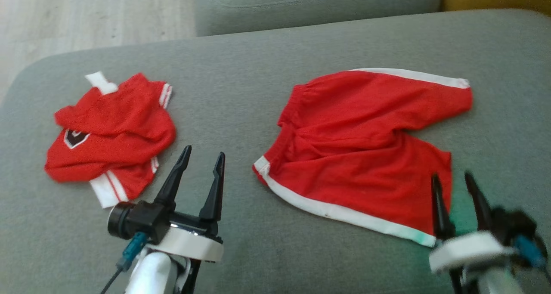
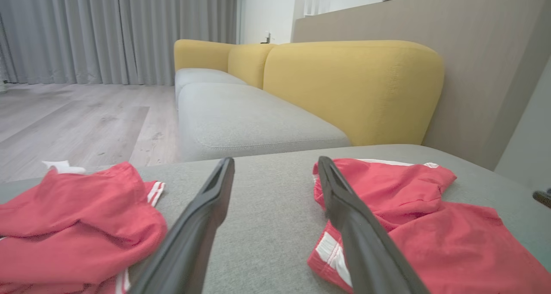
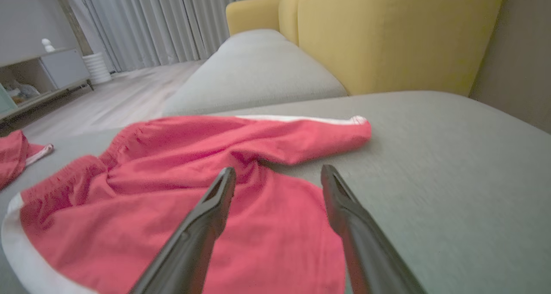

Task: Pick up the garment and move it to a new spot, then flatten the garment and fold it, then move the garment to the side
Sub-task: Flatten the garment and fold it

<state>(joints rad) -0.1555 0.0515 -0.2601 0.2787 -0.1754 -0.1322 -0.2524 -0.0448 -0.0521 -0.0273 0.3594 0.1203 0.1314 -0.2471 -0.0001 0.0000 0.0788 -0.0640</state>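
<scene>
Red shorts with white side stripes lie spread on the grey cushion, right of centre; the left wrist view shows the shorts at right and the right wrist view shows the shorts under its fingers. A crumpled red shirt with white trim and a dark badge lies at the left, also the shirt in the left wrist view. My left gripper hovers open between the two garments, holding nothing. My right gripper is open above the shorts' near right leg hem, empty.
A second grey seat with yellow backrests lies beyond the cushion. Wooden floor shows past the cushion's far left edge. A low cabinet and grey curtains stand further back.
</scene>
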